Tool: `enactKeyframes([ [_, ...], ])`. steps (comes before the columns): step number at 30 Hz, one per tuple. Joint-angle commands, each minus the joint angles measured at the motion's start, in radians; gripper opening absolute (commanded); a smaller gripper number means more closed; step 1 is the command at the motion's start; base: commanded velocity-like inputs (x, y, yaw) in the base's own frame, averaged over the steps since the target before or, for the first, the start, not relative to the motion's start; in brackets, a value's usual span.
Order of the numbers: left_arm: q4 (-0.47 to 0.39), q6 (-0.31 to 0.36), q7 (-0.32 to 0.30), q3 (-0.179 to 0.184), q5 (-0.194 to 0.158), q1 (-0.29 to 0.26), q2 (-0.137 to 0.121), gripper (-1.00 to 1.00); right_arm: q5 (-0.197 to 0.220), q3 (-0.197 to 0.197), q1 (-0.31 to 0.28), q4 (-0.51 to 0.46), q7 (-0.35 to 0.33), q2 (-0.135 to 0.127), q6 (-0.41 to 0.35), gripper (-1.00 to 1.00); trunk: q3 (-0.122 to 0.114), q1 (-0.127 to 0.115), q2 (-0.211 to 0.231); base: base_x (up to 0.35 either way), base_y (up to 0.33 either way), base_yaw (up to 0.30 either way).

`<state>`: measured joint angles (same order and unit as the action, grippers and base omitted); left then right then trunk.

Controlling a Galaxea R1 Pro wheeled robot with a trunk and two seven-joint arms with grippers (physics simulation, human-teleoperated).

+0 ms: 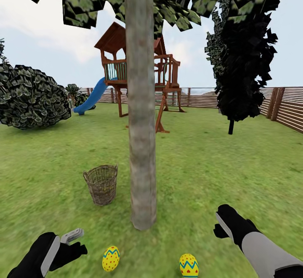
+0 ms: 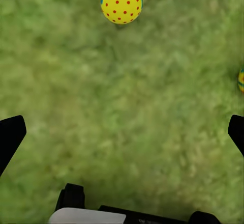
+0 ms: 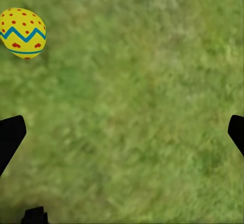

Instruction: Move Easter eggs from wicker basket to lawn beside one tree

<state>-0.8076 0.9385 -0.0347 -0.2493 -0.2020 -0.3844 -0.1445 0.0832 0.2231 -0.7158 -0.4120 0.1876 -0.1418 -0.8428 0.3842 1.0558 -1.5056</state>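
Note:
Two yellow Easter eggs with red dots and a zigzag band lie on the lawn (image 1: 210, 172) in front of the tree (image 1: 141, 143) with the pale trunk: one (image 1: 110, 258) at the left, one (image 1: 189, 265) at the right. A third egg is out of view. The wicker basket (image 1: 101, 184) stands left of the trunk, the bottom of its inside hidden by its wall. My left gripper (image 1: 80, 242) hovers open over grass, with an egg (image 2: 122, 1) ahead of it and another (image 2: 241, 80) at the frame's edge. My right gripper (image 1: 216, 224) is open above grass, beside an egg (image 3: 23, 32).
A wooden play tower (image 1: 139, 76) with a blue slide (image 1: 90, 99) stands behind the tree. A dark columnar tree (image 1: 240, 67) rises at the right, a dark bush (image 1: 31, 97) at the left. A slatted fence (image 1: 286, 107) bounds the garden.

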Motion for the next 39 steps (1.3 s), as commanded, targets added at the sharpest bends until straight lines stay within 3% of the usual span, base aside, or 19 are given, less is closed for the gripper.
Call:
enactKeyframes([
  [1,-0.001,0.004,-0.004,-0.002,0.001,-0.001,0.000,1.00,0.009,0.007,-0.001,-0.001,0.006,-0.001,-0.003,1.00,-0.002,-0.004,0.007,0.000,0.000,0.000],
  [39,0.001,0.003,-0.003,-0.002,0.001,-0.001,0.003,1.00,0.007,0.007,-0.001,-0.001,0.006,-0.001,-0.001,1.00,-0.121,-0.150,0.273,0.000,0.000,0.000],
])
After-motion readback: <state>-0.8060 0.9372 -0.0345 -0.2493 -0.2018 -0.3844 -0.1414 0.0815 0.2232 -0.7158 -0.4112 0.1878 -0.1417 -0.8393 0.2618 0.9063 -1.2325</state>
